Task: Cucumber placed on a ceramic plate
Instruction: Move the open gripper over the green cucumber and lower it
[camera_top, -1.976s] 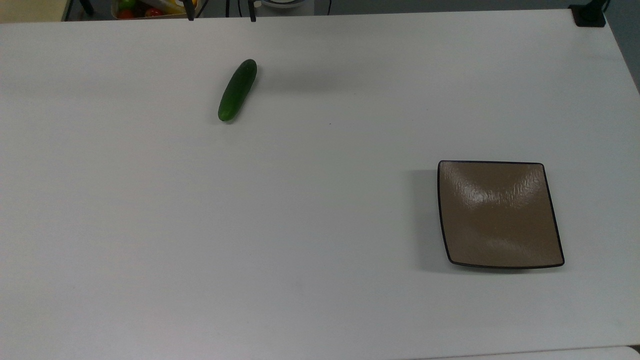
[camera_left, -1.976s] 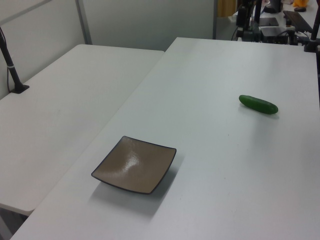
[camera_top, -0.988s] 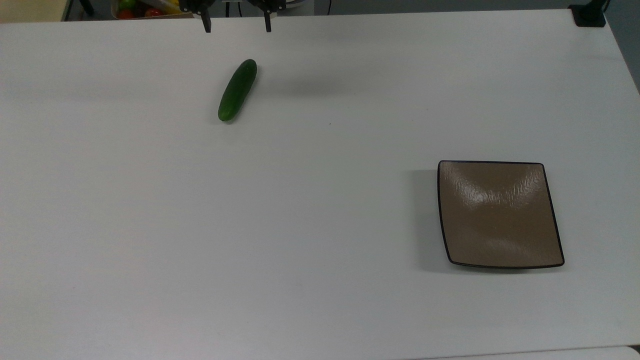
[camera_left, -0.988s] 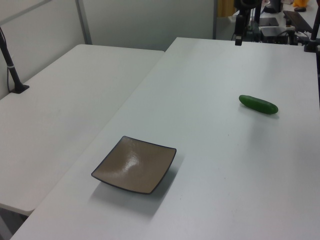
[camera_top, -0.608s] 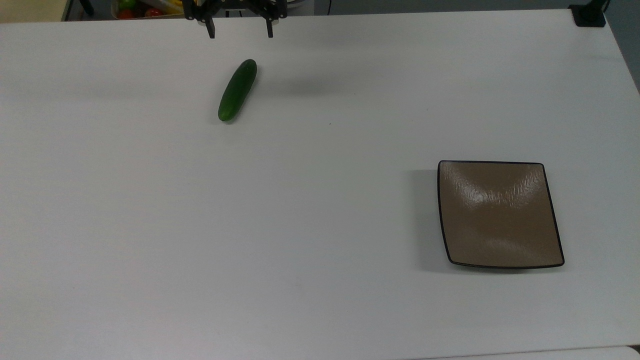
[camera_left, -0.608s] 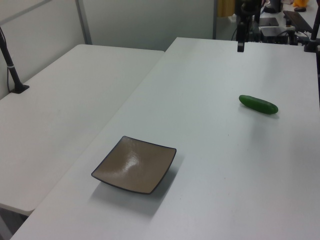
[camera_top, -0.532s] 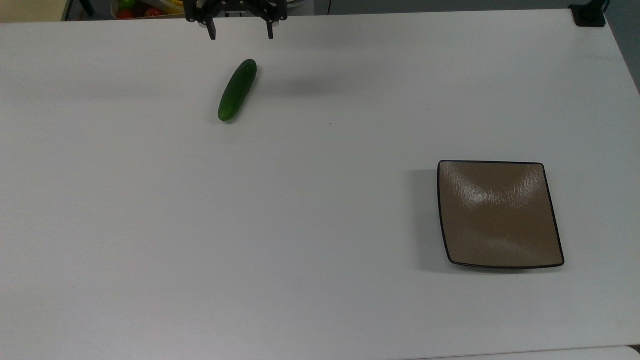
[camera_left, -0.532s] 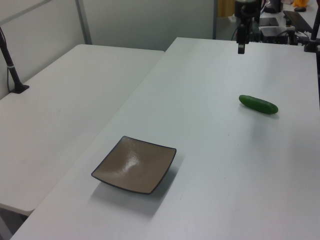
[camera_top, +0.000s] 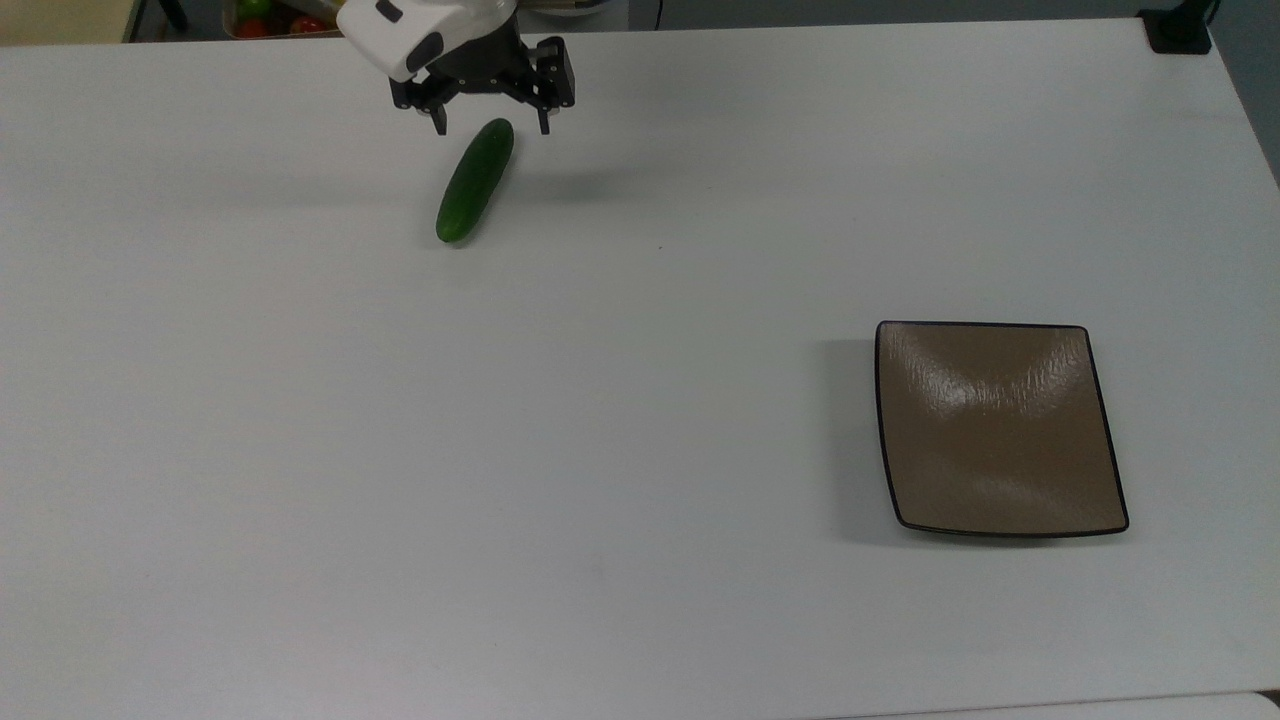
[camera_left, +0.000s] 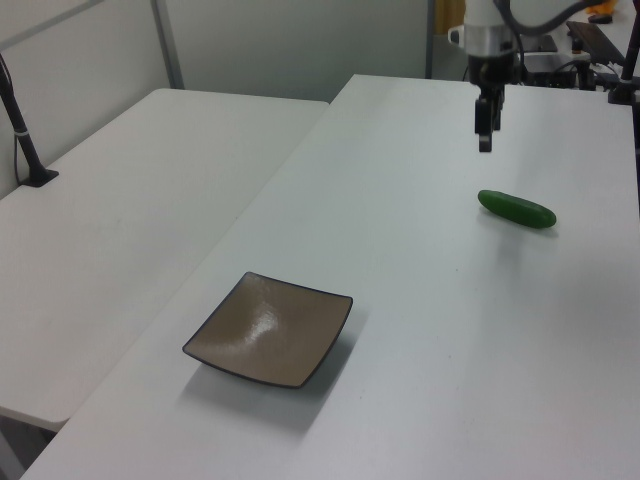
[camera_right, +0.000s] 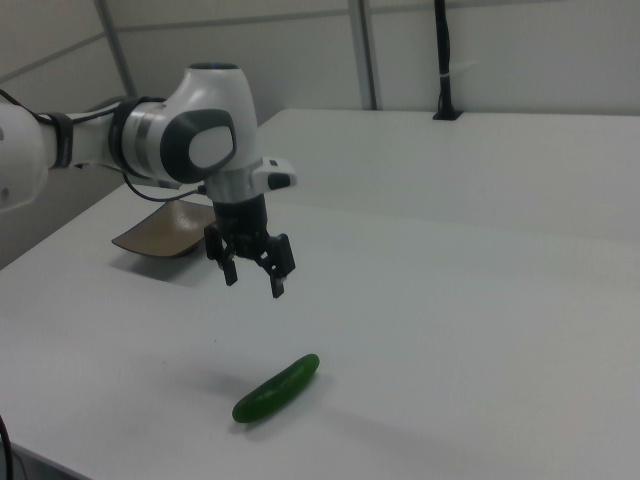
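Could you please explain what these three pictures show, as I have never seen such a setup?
A white robot arm ends in a two-finger gripper, open and holding nothing. Three cameras watch it: the top view looks down on the white table, the left and right views look across it from either side. On the table lie a dark green cucumber and, well apart from it, a bare square brown plate. The gripper hangs above the table near the cucumber, touching nothing.

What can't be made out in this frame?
- Ceramic plate: one edge hidden behind the arm in the right view.
- Gripper: seen edge-on in the left view, its gap hidden there.
- Crate of produce: cut by the top view's upper edge; contents too small to identify.
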